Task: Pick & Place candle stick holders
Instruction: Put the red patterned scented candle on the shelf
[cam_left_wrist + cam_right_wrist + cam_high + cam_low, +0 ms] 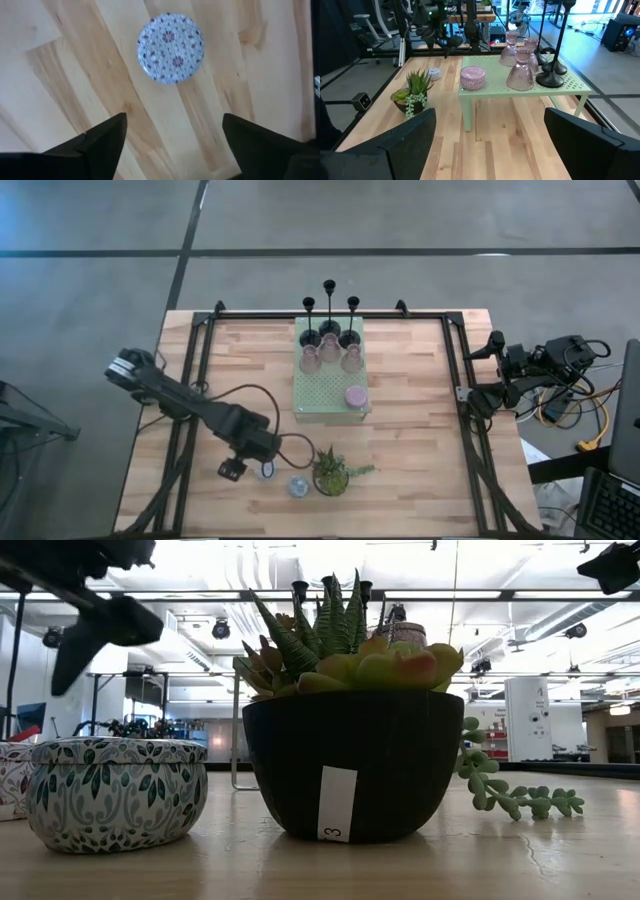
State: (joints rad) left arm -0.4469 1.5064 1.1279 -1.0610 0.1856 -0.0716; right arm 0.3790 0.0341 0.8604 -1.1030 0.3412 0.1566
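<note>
From above, the left gripper (262, 463) hovers with jaws apart over a small round cup (266, 471) near the table's front edge, beside a second cup (298, 486) and a potted plant (333, 473). Farther back, a green mat (325, 392) holds a pink cup (355, 396), three pink glass holders (330, 356) and three black sticks (329, 315). The left wrist view looks down on the patterned cup, untouched between spread fingers (107, 137). The right gripper (487, 137) waits open at the table's right edge.

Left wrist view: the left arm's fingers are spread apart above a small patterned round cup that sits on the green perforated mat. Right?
Not quite. The left gripper is open above the patterned cup, but the left wrist view shows that cup sitting on bare wooden table, not on the mat.
</note>
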